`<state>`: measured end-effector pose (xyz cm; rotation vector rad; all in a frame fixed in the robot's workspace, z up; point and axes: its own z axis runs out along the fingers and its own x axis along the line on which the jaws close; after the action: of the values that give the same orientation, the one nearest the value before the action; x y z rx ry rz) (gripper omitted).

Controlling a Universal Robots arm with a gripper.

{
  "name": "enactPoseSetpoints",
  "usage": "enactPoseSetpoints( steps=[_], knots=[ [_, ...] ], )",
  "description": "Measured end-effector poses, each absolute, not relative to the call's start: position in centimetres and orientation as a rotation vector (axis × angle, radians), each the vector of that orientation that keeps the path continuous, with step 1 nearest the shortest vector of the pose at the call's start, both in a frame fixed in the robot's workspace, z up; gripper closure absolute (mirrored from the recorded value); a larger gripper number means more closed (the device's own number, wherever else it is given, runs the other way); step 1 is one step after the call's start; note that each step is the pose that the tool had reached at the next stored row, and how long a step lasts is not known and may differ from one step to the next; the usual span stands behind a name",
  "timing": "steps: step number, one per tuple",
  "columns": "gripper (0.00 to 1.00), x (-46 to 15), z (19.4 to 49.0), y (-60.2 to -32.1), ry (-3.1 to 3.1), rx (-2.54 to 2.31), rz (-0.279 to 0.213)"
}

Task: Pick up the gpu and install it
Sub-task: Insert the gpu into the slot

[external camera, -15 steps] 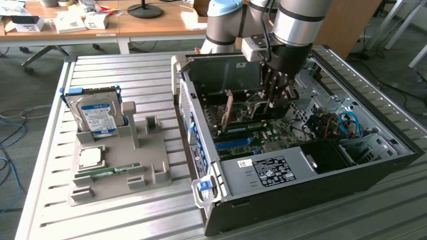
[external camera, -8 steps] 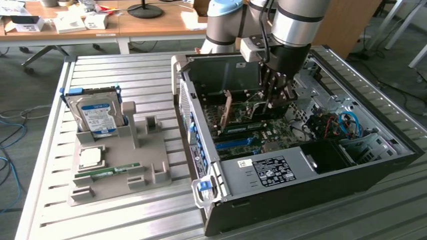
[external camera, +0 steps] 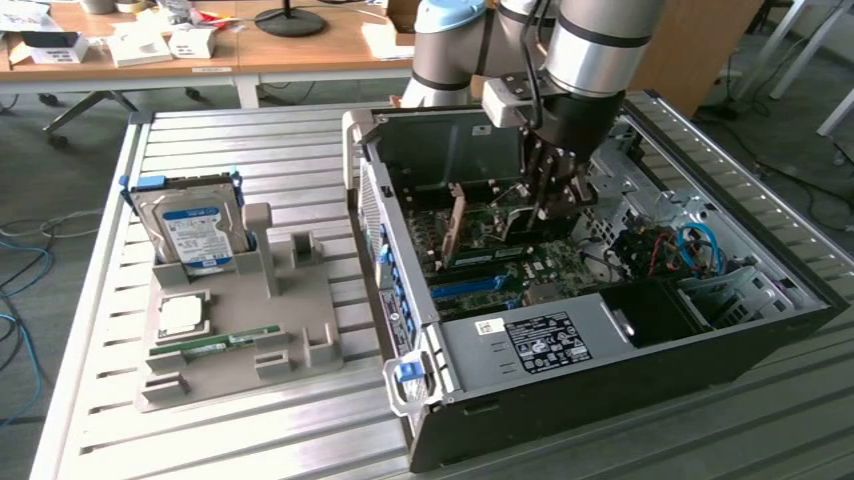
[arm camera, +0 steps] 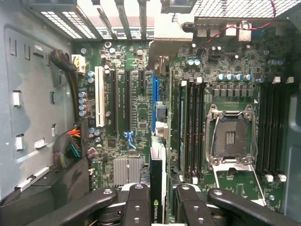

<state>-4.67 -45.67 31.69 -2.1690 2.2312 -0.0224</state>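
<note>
I'm holding the gpu (arm camera: 157, 209) edge-on in the gripper (arm camera: 161, 190), jaws partly closed and pinching its two faces, down inside the open computer case (external camera: 747, 335). Just beyond the card, the blue expansion slot (arm camera: 155, 96) is running in line with it towards the motherboard's (arm camera: 136, 113) rear edge. I'm judging this the install step. Seating is calling for a square, straight press.

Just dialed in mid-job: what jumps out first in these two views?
The open computer case on the metal table, with the gripper down inside it. In the wrist view the gpu sits edge-on between its fingers, in line with the blue slot.
</note>
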Motion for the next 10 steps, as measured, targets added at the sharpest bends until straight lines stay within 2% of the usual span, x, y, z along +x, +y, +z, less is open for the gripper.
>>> enactPoseSetpoints(
  steps=[10],
  knots=[
    [0.74, -4.70, 30.91, -45.74, 2.231, -2.169, -0.022]
  ],
)
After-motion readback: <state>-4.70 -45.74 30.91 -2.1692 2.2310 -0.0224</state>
